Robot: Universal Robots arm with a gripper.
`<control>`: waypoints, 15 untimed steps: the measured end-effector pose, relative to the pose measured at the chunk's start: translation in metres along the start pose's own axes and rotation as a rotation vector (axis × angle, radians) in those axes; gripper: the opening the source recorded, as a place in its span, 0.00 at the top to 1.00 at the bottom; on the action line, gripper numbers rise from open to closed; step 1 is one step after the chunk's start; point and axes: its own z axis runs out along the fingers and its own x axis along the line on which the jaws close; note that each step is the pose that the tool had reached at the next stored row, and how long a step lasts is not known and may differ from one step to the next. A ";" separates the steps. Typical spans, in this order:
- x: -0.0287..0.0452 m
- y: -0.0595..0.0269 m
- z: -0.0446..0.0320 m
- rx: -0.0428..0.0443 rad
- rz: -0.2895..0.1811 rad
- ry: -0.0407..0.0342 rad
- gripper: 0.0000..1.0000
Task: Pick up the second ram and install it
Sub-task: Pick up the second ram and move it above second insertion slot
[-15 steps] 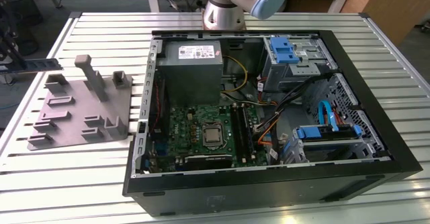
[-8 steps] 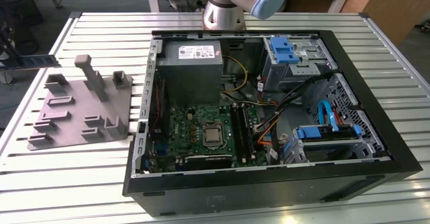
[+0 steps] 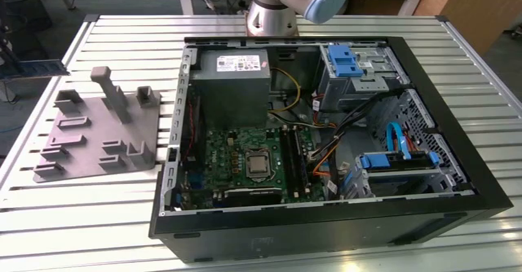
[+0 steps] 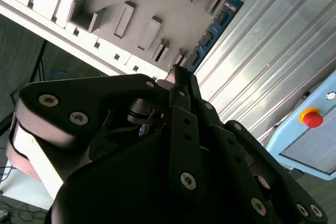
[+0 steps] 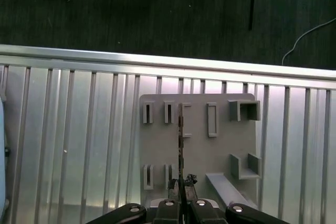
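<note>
**Ram pinched in the gripper over the fixture plate**

The gripper is pressed together on one end of the second ram, which sticks out past the fingertips with its flat face open to the second wrist view. It is a narrow blue-green board with dark chips in a row.

In the first wrist view the ram shows edge-on as a thin dark line running out from the gripper. It lies over the grey fixture plate, above the plate's raised slot holders. It is held well above the plate.

The plate rests on the slatted metal table. Bare slats run on either side of it, and the table's edge rail lies just beyond it, with dark floor past the rail.

In the exterior view the plate is at the left. The open computer case stands just beside it at the right, its long black motherboard slots well inside the case walls.
</note>
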 end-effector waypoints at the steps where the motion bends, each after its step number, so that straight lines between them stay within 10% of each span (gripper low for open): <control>1: -0.0001 0.0000 -0.0015 -0.0001 0.000 0.0000 0.86; 15: -0.0007 0.0005 -0.0214 -0.0001 0.000 -0.0012 0.86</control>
